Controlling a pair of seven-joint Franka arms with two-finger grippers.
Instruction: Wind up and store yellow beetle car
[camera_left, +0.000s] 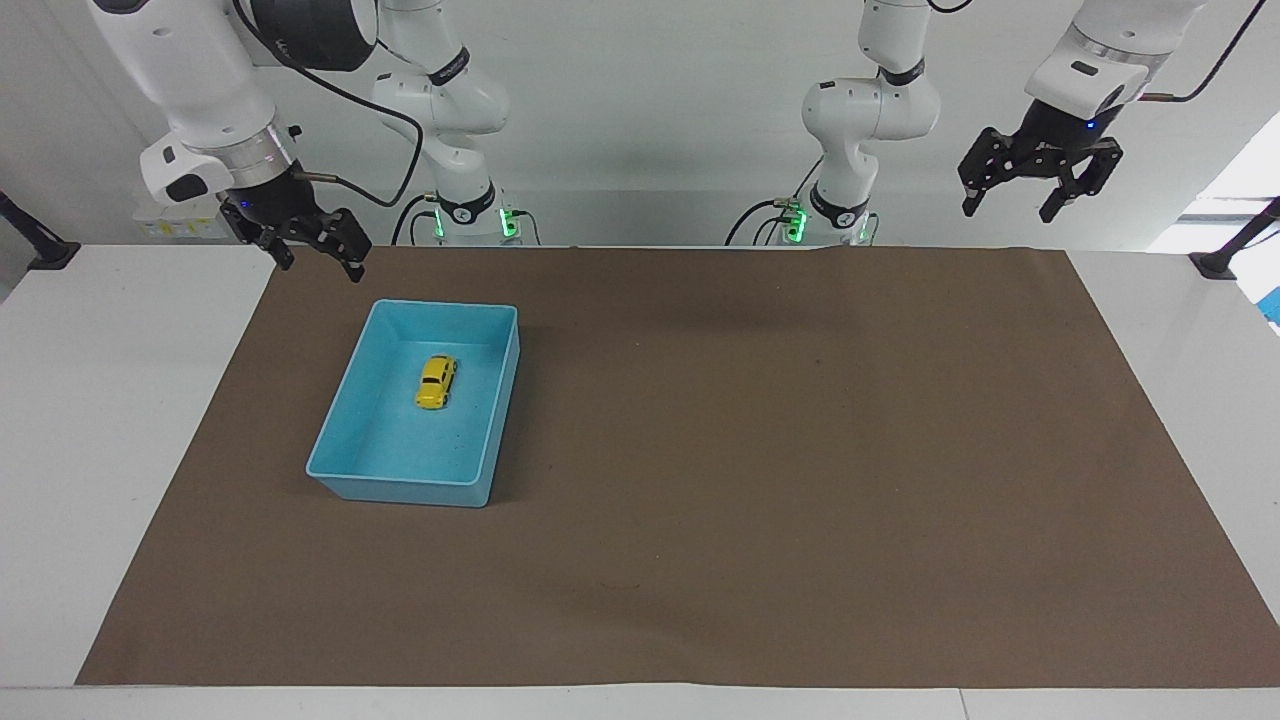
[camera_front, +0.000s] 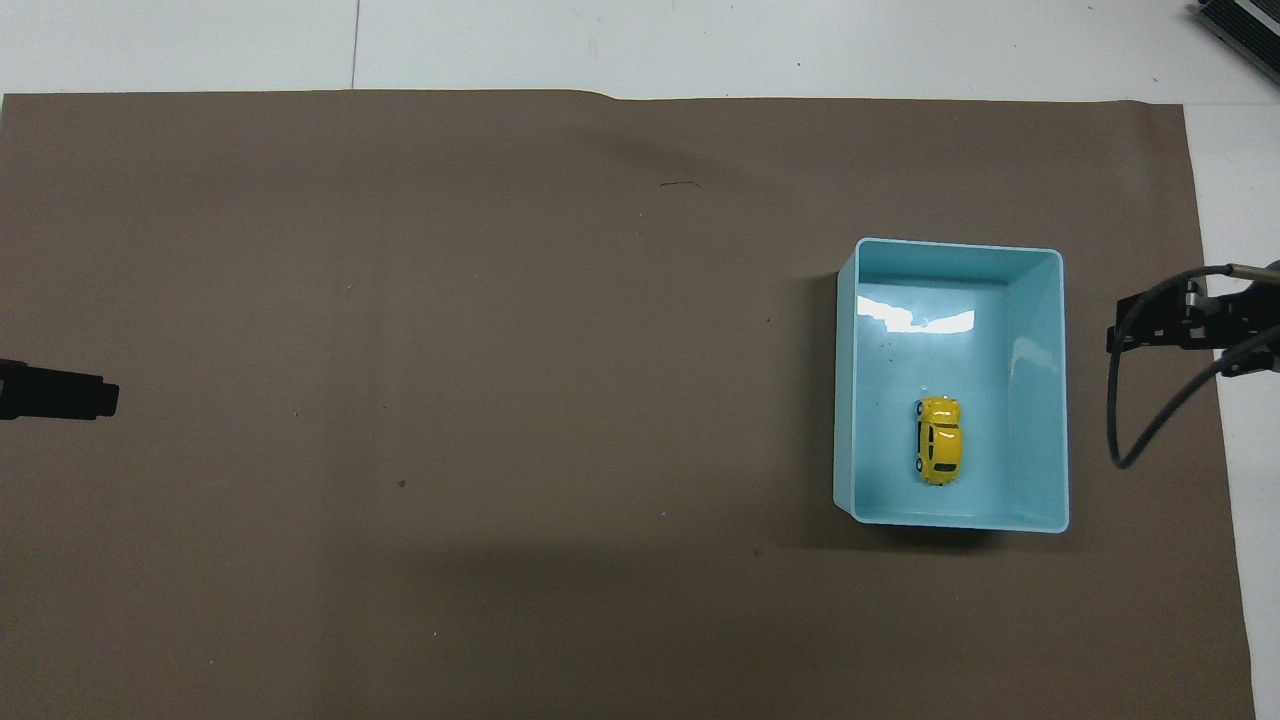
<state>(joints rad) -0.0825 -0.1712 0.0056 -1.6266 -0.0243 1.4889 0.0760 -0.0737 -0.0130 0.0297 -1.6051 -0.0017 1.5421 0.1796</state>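
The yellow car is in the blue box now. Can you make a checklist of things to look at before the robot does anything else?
1. Car inside the box: ok, it sits on the box floor, nearer the robots' end.
2. Car on its wheels: ok, roof up in the overhead view.
3. Right claw lets go of the car: ok, it is open, empty, up in the air over the mat's edge near the box.
4. Left claw out of the way: ok, open, empty, waiting high at its own end.
5. Box flat on the mat: ok.
6. Car wound up: cannot tell.
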